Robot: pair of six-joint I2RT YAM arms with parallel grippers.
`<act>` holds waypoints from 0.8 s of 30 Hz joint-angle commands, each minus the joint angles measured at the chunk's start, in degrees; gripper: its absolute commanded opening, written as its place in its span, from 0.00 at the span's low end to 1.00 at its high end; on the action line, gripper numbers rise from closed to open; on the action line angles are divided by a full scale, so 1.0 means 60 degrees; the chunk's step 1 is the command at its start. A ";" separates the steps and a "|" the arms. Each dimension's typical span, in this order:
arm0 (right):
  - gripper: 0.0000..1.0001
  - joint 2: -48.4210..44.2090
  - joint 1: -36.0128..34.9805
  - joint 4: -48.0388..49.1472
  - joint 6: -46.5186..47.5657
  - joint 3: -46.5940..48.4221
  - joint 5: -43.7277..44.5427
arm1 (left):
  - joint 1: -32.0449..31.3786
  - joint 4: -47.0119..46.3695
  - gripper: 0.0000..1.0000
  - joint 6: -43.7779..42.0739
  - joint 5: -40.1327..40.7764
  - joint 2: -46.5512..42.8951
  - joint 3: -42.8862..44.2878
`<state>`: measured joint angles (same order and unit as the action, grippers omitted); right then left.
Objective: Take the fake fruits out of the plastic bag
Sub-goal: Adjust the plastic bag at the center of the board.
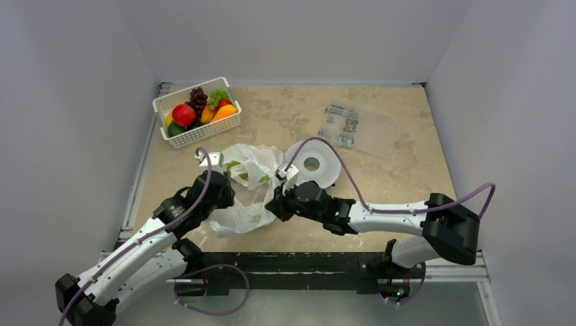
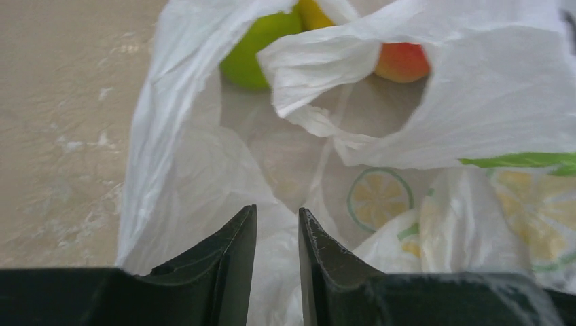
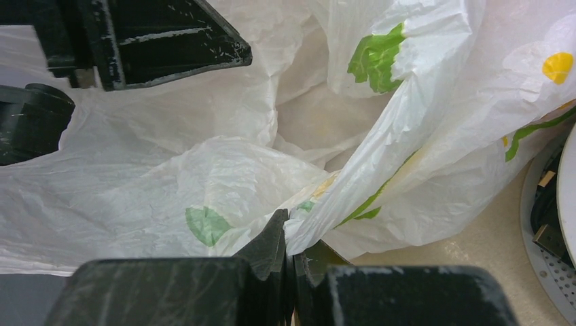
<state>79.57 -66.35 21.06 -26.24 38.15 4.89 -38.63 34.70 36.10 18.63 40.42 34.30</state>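
Note:
The plastic bag lies crumpled in the middle of the table between both arms. Its mouth gapes in the left wrist view, where the fake fruits show inside: a green one, a red-orange one and a sliver of yellow. My left gripper hangs over the bag's left edge, its jaws a narrow gap apart with white film showing between them. My right gripper is shut on a fold of the bag at its right side. From above, the left gripper and right gripper flank the bag.
A white slotted basket holding several colourful fruits stands at the back left. A white perforated disc lies just right of the bag, and a flat clear packet at the back right. Grey walls close in the table.

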 commanded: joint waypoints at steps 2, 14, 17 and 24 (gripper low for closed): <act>0.00 -0.0183 -0.0031 0.0400 0.0249 0.0247 -0.0089 | 0.0038 0.1483 0.25 0.1827 0.2606 0.1322 0.0678; 0.00 -0.0503 -0.0031 0.0363 0.0244 0.0164 0.0012 | 0.0119 -0.2054 0.27 0.1721 0.4028 0.4032 0.0837; 0.00 -0.0593 -0.0031 0.0301 0.0285 0.0168 0.0077 | 0.0137 -0.1996 0.27 0.1502 0.4103 0.4914 0.1711; 0.00 -0.0759 -0.0033 0.0330 0.0350 0.0063 0.0116 | 0.0167 -0.4400 0.31 -0.0170 0.1362 0.4511 0.1195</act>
<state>77.12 -66.35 21.02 -25.45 38.13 4.99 -37.91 22.06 42.28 37.34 71.72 43.81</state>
